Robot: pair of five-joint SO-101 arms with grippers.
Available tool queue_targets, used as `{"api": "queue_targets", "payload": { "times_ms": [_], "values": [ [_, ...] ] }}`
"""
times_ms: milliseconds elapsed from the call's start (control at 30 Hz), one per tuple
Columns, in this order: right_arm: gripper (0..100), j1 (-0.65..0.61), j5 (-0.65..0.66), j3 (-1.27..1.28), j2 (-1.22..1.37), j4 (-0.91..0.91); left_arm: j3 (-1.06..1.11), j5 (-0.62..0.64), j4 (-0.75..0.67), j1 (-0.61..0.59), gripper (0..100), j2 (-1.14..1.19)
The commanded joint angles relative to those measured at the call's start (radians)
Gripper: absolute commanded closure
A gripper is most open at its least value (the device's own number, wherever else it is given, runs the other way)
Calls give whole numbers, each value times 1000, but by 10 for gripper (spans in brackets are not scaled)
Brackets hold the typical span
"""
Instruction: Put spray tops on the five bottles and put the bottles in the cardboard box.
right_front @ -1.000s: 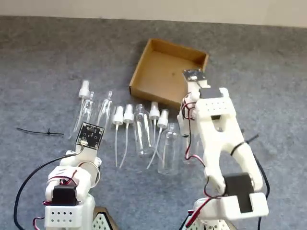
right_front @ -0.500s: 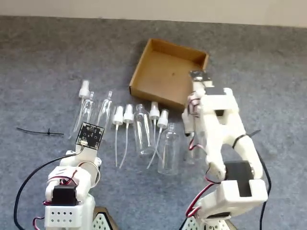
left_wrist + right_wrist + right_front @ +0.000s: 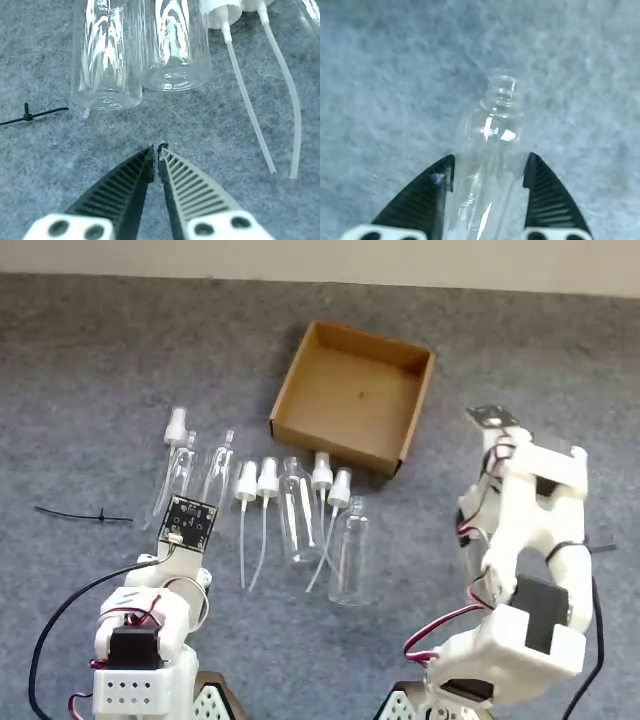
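Right gripper point(image 3: 490, 172): part-open, clamped on both sides of a clear uncapped bottle point(image 3: 496, 120), neck out past the tips, over grey carpet point(image 3: 380, 60); in the high view, off to the right of the cardboard box point(image 3: 350, 390). Left gripper point(image 3: 155, 149): all but closed, holding nothing, tips just short of the base of a lying bottle point(image 3: 175, 45).

Got the cardboard box point(image 3: 352, 395) at the back-middle of the bench point(image 3: 100, 340), row of bottles point(image 3: 297, 510) and spray tops point(image 3: 246, 480) lying just in front, stretching to its left, cable tie point(image 3: 85, 514) further left, another bottle point(image 3: 495, 120) between the right claw's point(image 3: 491, 156) fingers, front-right of the box
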Motion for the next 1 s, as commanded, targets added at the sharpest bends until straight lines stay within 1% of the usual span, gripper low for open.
{"api": "queue_targets", "payload": {
  "times_ms": [0,100,167,267,367,533,667,800,967],
  "values": [
    [831,73,-48,-24,4,10,19,-6,11,-15,965,1],
    [745,81,-78,-24,2,10,19,-6,11,-15,965,1],
    [722,70,-81,-25,2,10,19,-6,11,-15,965,1],
    [721,59,-91,-76,4,18,19,-6,11,-15,965,1],
    [721,61,-161,-162,7,18,19,-6,11,-15,965,1],
    [721,22,-158,-246,10,19,19,-6,11,-15,965,1],
    [721,16,-157,-206,12,10,19,-6,11,-15,965,1],
    [721,5,-84,-125,12,4,19,-6,11,-15,965,1],
    [721,5,-81,-58,12,-76,19,-6,11,-15,965,1]
  ]
}}
